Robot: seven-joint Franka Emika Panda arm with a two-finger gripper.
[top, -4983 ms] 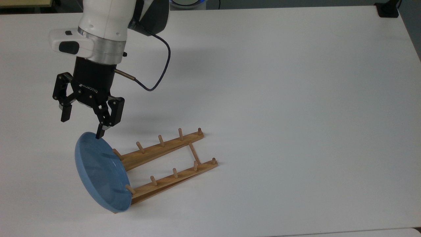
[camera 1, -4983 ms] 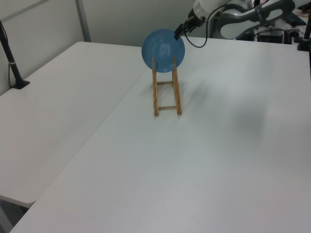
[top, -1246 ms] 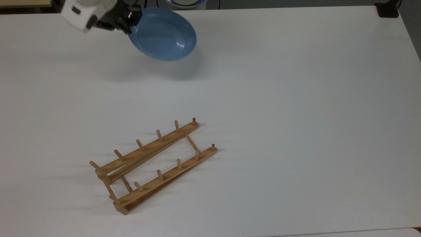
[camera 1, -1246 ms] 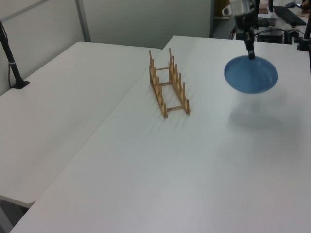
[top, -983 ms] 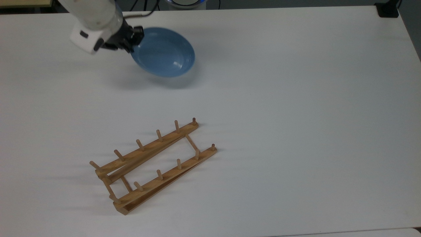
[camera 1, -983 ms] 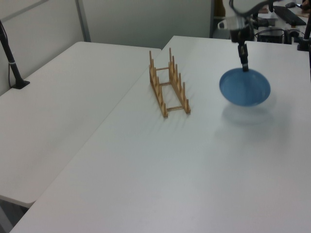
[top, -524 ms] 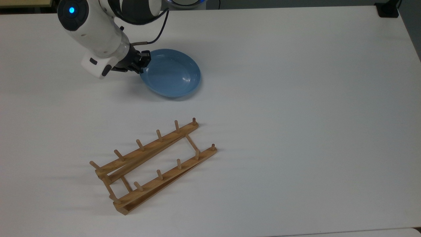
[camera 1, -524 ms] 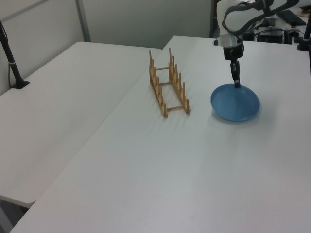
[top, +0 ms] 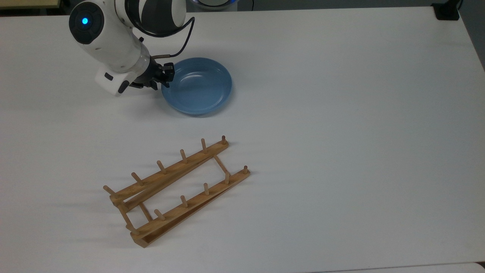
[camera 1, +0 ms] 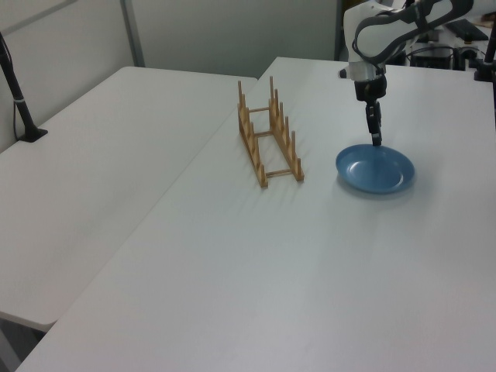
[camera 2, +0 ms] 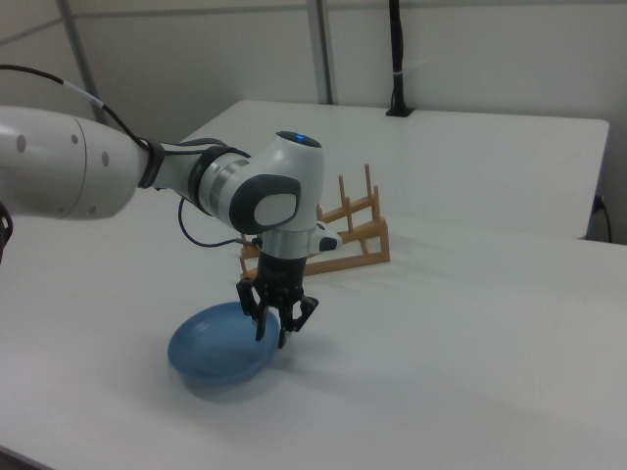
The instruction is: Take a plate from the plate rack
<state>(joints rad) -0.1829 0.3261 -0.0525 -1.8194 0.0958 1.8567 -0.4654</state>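
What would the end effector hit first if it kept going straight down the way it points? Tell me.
Most likely the rim of the plate: the end effector points down with its fingers straddling that edge. The table lies right beneath, though the exact depth is unclear.

Glossy plate, wooden rack (unvarnished-looking), smooth matt table.

Table open across the top view's right half. Plate rack stands apart from plate, bare strip between. Gripper and arm crowd the plate's rim on the top view's left; other sides free.
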